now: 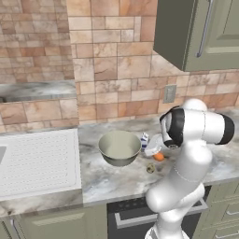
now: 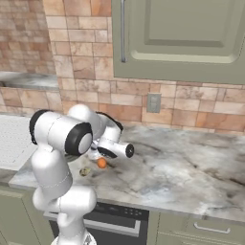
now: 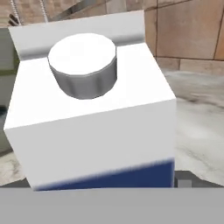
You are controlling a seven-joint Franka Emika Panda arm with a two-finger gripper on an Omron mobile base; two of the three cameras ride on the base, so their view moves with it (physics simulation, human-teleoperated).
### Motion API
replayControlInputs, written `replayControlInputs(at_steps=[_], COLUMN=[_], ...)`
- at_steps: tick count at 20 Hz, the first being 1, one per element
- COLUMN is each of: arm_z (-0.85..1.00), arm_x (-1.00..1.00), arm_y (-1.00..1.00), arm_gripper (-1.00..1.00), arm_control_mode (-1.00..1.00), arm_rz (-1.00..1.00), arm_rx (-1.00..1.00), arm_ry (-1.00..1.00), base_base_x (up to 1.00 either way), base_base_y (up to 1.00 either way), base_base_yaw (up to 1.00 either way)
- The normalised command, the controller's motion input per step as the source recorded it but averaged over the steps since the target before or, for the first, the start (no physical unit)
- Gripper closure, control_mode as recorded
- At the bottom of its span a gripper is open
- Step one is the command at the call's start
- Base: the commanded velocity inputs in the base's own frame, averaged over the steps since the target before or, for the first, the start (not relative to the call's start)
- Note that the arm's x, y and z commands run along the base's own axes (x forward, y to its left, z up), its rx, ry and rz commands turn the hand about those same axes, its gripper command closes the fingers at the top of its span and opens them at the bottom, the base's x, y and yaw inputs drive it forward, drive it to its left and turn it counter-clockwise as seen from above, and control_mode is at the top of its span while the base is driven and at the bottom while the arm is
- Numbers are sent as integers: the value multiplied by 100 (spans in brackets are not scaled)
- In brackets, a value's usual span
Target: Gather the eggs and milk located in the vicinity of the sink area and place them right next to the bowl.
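milk [image 3: 94, 118]: white boxy carton, round cap, blue band, close before hand, by bowl [image 1: 119, 147] | hand [image 1: 150, 148]: grip cannot be told | eggs: orange [image 1: 159, 157], speckled [image 1: 151, 168] on marbled bench [image 1: 107, 179]

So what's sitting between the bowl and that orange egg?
In the left base view, the milk stands between bowl and orange egg, with the gripper at it.

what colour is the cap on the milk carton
White on top with grey-shaded sides, on the milk carton; clearest in the hand view.
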Motion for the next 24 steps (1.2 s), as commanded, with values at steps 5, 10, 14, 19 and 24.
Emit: replayControlInputs(at_steps=[5, 10, 14, 19, 24], arm_z=[-26, -9, 0, 4, 17], arm_x=[-9, -30, -38, -54, -29], arm_y=[21, 0, 9, 0, -6], arm_gripper=[-100, -100, -100, -100, -100], arm_control_mode=[-100, -100, -100, -100, -100], arm_rz=[3, 0, 3, 0, 0], arm_rx=[0, 0, 0, 0, 0], arm_ry=[-5, -8, -14, -15, -8], base_base_x=[0, 0, 0, 0, 0], base_base_y=[0, 0, 0, 0, 0], base_base_yaw=[0, 0, 0, 0, 0])
